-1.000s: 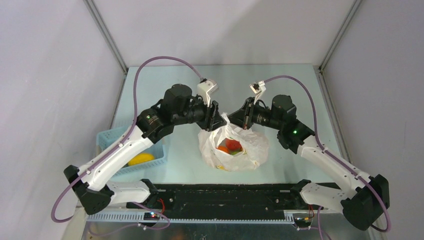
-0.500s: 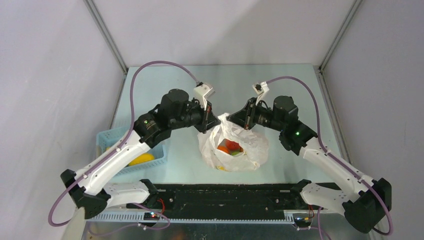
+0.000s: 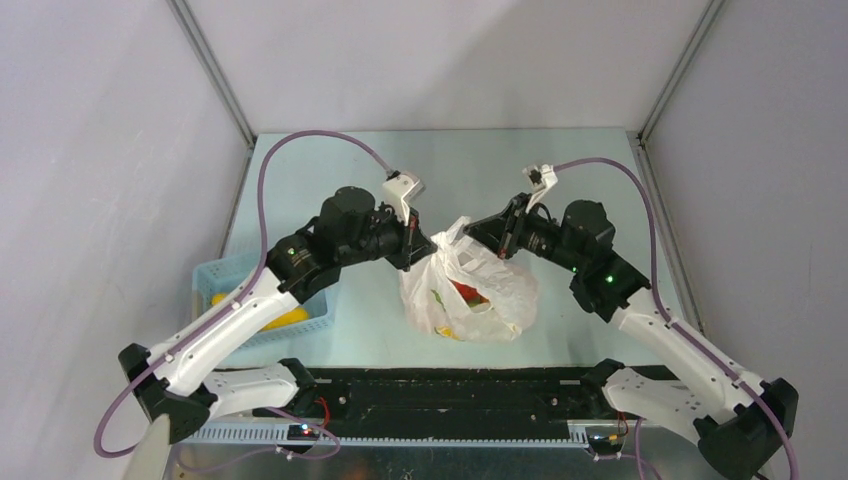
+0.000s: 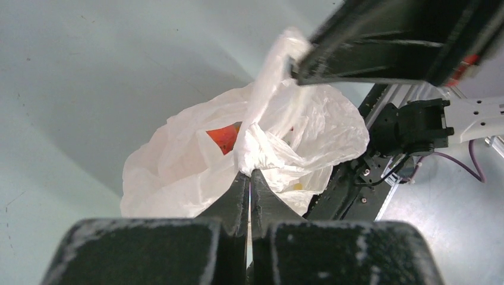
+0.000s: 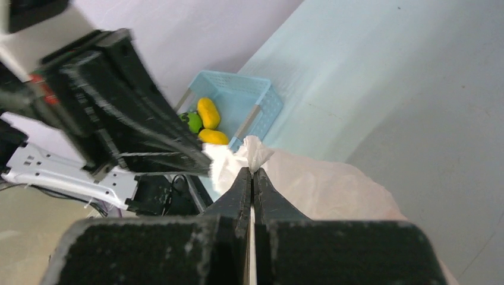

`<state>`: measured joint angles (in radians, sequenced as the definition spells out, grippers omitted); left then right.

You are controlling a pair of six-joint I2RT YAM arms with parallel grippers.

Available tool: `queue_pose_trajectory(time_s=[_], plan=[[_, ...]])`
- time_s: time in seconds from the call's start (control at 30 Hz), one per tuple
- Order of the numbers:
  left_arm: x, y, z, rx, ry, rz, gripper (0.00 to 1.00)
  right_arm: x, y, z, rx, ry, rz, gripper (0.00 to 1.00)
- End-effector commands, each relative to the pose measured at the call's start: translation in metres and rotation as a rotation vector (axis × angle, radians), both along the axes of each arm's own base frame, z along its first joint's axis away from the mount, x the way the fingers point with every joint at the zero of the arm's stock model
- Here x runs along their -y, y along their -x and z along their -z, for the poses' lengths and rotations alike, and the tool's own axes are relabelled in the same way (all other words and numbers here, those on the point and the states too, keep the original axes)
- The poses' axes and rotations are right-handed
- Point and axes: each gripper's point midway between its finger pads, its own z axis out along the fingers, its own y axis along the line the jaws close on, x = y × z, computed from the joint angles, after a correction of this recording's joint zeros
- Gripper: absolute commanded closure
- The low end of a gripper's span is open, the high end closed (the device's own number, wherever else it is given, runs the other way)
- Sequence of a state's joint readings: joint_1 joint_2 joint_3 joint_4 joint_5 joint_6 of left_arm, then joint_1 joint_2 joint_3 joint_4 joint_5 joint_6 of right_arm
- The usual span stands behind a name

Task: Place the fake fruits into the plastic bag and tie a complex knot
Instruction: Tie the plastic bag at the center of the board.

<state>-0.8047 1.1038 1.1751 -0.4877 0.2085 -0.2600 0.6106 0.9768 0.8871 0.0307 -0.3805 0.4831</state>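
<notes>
The plastic bag (image 3: 475,295) sits mid-table, white and crinkly, with red and orange fake fruits (image 3: 468,293) showing through it. My left gripper (image 3: 424,250) is shut on bunched plastic at the bag's left rim (image 4: 257,151). My right gripper (image 3: 474,234) is shut on the tip of a handle strip (image 5: 256,152) pulled up above the bag. In the left wrist view a red fruit (image 4: 224,138) shows through the bag's mouth, and the handle strip (image 4: 270,77) rises to the right gripper's fingers (image 4: 368,56). No knot is in view.
A light blue slatted basket (image 3: 222,277) stands left of the bag under my left arm, holding yellow fruits (image 5: 208,113) and a green one (image 5: 191,122). The black base rail (image 3: 450,385) runs along the near edge. Grey walls close in on both sides.
My left gripper has shut on the bag's left rim. The right gripper has pulled its handle up and to the right. The bag's mouth has drawn narrower.
</notes>
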Motion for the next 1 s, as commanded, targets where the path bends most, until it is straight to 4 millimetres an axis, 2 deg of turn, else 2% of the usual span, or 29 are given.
queue_pose_trajectory(time_s=[0.0, 0.2, 0.27, 0.37, 0.53, 0.6, 0.73, 0.9, 0.97], plan=[[0.002, -0.011, -0.005, 0.008, 0.046, -0.05, 1.0, -0.005, 0.024, -0.036, 0.204, -0.026, -0.047, 1.0], [-0.001, -0.024, -0.008, -0.005, 0.103, -0.117, 1.0, -0.014, 0.059, -0.031, 0.352, 0.027, -0.138, 1.0], [-0.002, -0.027, -0.009, -0.014, 0.132, -0.127, 1.0, -0.02, 0.069, -0.022, 0.361, 0.047, -0.175, 1.0], [-0.003, -0.03, -0.009, -0.027, 0.154, -0.14, 1.0, -0.029, 0.081, 0.005, 0.346, 0.123, -0.218, 1.0], [-0.008, -0.032, -0.006, -0.036, 0.163, -0.163, 1.0, -0.031, 0.082, 0.058, 0.29, 0.279, -0.226, 1.0], [-0.011, -0.034, -0.005, -0.042, 0.167, -0.175, 1.0, -0.029, 0.082, 0.071, 0.28, 0.312, -0.217, 1.0], [-0.015, -0.034, -0.001, -0.055, 0.177, -0.182, 1.0, -0.023, 0.075, 0.09, 0.28, 0.353, -0.18, 1.0], [-0.015, -0.028, -0.001, -0.067, 0.196, -0.149, 1.0, -0.019, 0.068, 0.101, 0.29, 0.4, -0.151, 1.0], [-0.013, -0.023, -0.004, -0.067, 0.211, -0.114, 0.93, -0.019, 0.068, 0.101, 0.296, 0.404, -0.153, 1.0]])
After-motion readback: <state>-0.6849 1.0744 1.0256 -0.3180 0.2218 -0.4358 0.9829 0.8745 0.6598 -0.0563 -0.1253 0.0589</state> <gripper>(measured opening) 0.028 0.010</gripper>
